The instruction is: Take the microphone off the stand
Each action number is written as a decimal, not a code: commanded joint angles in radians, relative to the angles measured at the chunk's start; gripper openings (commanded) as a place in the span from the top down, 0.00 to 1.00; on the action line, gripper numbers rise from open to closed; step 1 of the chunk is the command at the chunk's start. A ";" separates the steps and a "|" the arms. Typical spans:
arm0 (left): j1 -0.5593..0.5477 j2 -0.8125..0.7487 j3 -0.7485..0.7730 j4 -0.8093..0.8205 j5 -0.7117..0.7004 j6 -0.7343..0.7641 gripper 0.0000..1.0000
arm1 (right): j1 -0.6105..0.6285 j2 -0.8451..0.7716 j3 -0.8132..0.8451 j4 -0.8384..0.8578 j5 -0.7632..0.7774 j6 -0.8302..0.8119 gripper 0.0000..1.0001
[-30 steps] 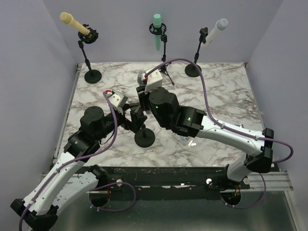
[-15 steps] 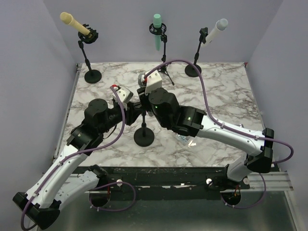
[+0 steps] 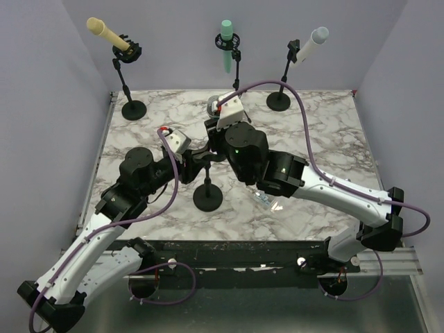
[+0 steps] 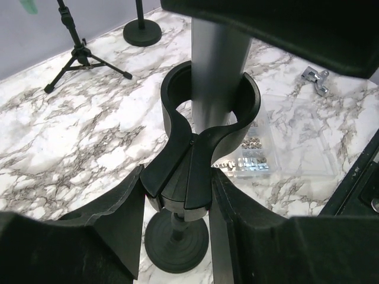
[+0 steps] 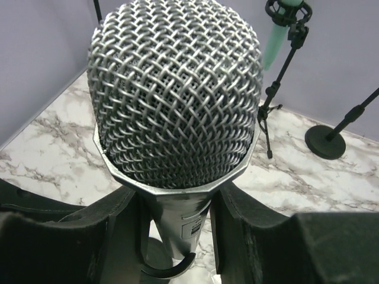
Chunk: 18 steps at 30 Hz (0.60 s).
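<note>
Top view: the silver microphone with a round wire-mesh head (image 3: 211, 106) is seen poking out just beyond the right gripper (image 3: 213, 127). The left gripper (image 3: 197, 157) is set just below it, on the upper part of the black stand with a round weighted base (image 3: 208, 199); the jaws are masked by the arms here. Left wrist view: the left gripper (image 4: 177, 188) is shown pinched shut on the neck of the black U-shaped clip (image 4: 177, 158), both fingers (image 4: 115, 216) touching it. The silver microphone barrel (image 4: 218, 65) is seated upright in the clip, just above the fingers. A clear plastic tray of small metal parts (image 4: 290, 148) lies on the white marble table (image 4: 71, 148) beyond. Right wrist view: the right gripper (image 5: 176, 222) is closed narrowly on the barrel right under the mesh head, fingers (image 5: 112, 236) pressed on either side, with the clip rim glimpsed just below. Step judged: the black stand is braced and the microphone gripped, but extraction is not yet done, as the barrel is inside the clip. A straight pull along the barrel by the right gripper is called for next, with the left held firm; tilting could jam it. The grips are settled only by the wrist views. Only the top view gives both arms together, plus cream (image 3: 105, 30), green (image 3: 227, 45) and white (image 3: 312, 41) microphones on stands far beyond both grippers.
</note>
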 commanded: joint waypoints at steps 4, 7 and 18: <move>-0.006 -0.019 -0.037 -0.031 -0.003 0.015 1.00 | 0.002 -0.068 0.031 0.102 0.158 -0.106 0.99; -0.006 -0.033 -0.049 -0.024 -0.018 0.015 1.00 | 0.000 -0.093 0.016 0.192 0.235 -0.180 0.99; -0.005 -0.044 -0.056 -0.016 -0.037 0.027 1.00 | -0.015 -0.220 -0.073 0.322 0.215 -0.220 0.99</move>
